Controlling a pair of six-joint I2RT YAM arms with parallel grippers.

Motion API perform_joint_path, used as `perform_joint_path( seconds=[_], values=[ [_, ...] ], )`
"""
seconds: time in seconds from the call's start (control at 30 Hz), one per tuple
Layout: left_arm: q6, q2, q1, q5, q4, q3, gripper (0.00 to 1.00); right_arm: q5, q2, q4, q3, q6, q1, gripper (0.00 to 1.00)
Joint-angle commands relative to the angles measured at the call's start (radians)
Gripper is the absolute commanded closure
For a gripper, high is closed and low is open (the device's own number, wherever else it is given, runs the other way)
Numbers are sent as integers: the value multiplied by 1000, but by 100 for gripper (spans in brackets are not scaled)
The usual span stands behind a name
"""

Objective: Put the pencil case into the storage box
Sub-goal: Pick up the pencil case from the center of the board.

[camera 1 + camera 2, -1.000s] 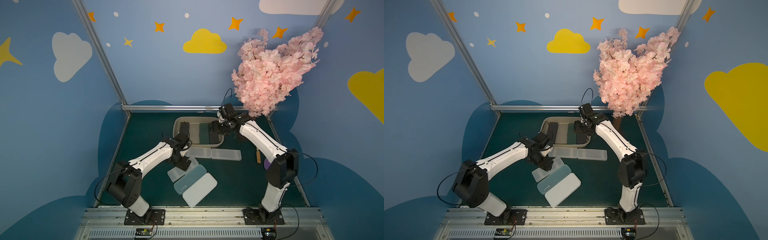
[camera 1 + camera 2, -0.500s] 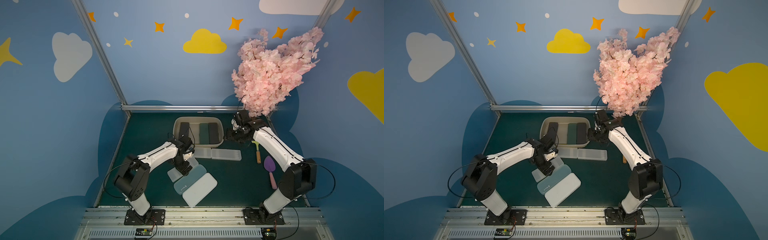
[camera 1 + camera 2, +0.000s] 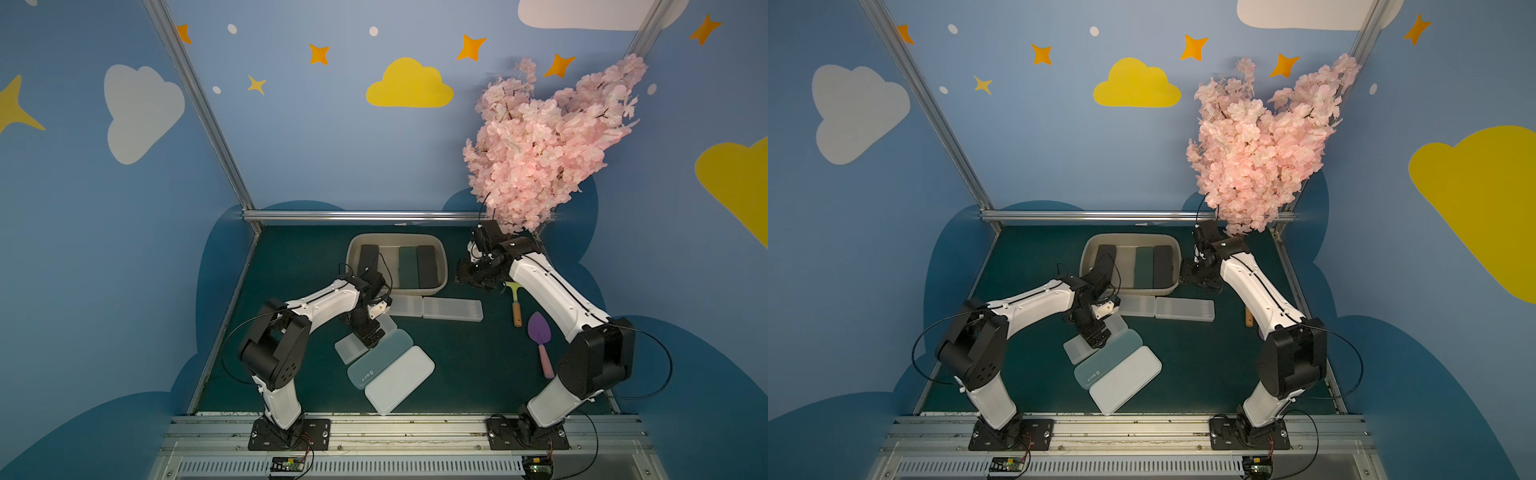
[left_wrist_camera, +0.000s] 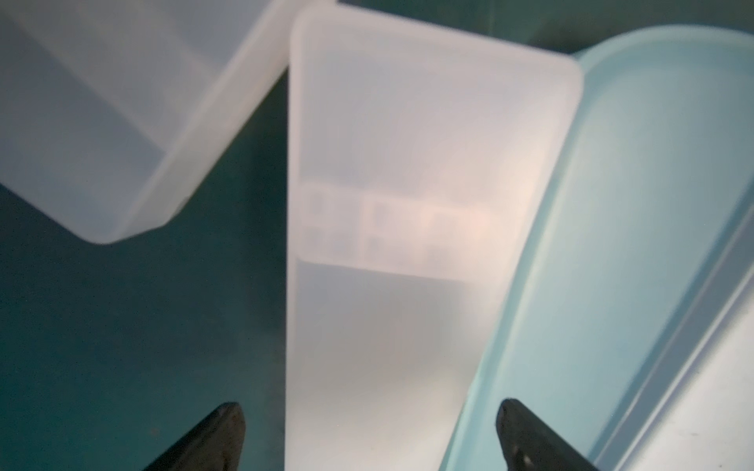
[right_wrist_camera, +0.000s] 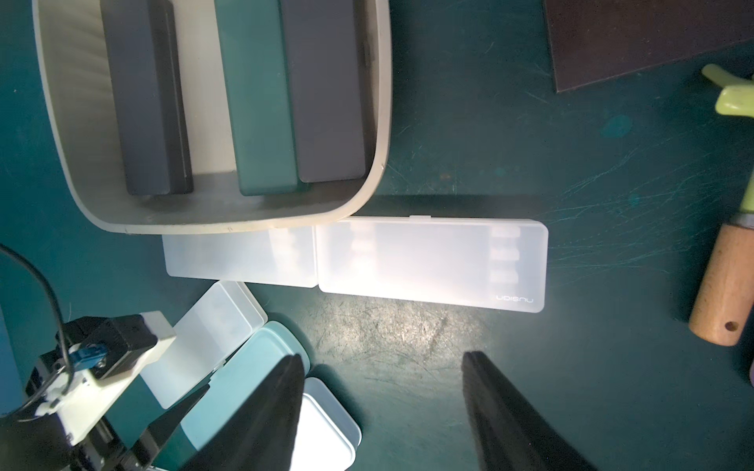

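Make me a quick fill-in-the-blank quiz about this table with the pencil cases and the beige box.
1. The storage box holds ___ pencil cases.
2. Its middle case, between two dark cases, is ___.
3. The left gripper hovers over a frosted case with its jaws ___.
4. The trowel has a ___ blade.
Missing words: three; green; open; purple.
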Motion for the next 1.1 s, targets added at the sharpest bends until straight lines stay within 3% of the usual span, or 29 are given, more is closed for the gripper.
perform_joint_path(
  seconds=[0.0, 0.5, 0.73, 1.07],
  values=[
    [27, 11, 24, 15, 19, -1, 2, -8, 1, -30, 37, 0, -3, 34],
    [13, -2, 6, 102, 22, 5, 3, -18, 29, -48, 62, 2, -2, 34],
    [24, 48, 1, 41, 19, 10, 4, -22, 36, -50, 65, 1, -1, 34],
    [31, 106, 1, -15, 35, 7, 13, -16, 36, -56, 62, -6, -2, 34]
  ],
)
